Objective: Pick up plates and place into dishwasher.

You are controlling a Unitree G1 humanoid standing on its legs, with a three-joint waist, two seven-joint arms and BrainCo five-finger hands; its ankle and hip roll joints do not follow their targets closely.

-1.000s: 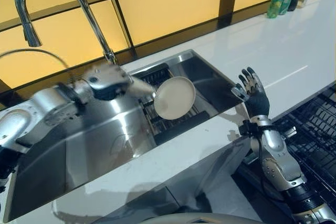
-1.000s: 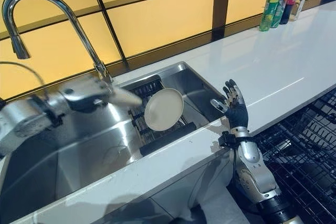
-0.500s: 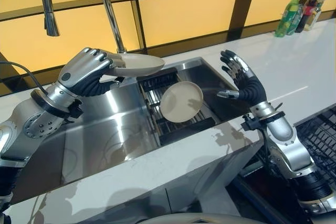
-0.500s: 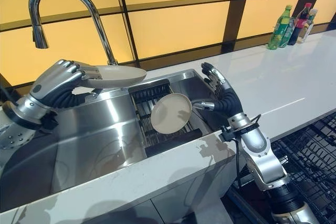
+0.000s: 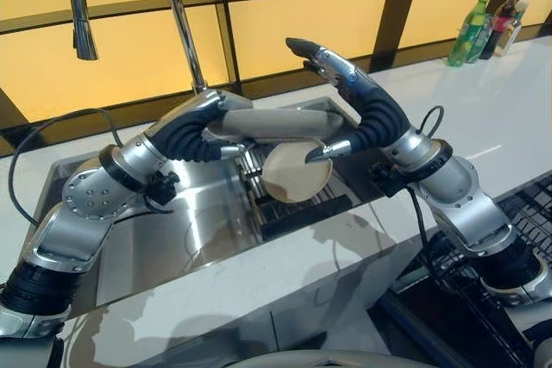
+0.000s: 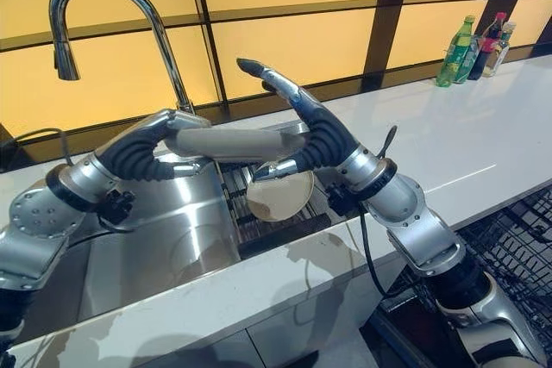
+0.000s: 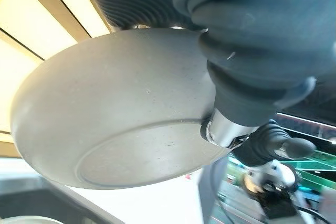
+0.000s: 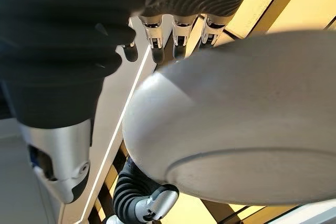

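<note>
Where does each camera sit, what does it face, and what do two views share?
Left eye view: on the head, looking down at the sink; both arms, left hand gripping the held plate, right hand open.
Right eye view: same scene, slightly aside.
Left wrist view: on the left wrist, under the held plate; own thumb.
Right wrist view: on the right wrist, under it; own fingers, thumb.
Both wrist views share the plate's underside.

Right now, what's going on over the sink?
The left hand holds a grey plate tilted above the sink, fingers curled round its rim. The right hand has its fingers straight above the plate's far end and its thumb below, set for a handover. A second plate leans in the sink rack.
</note>
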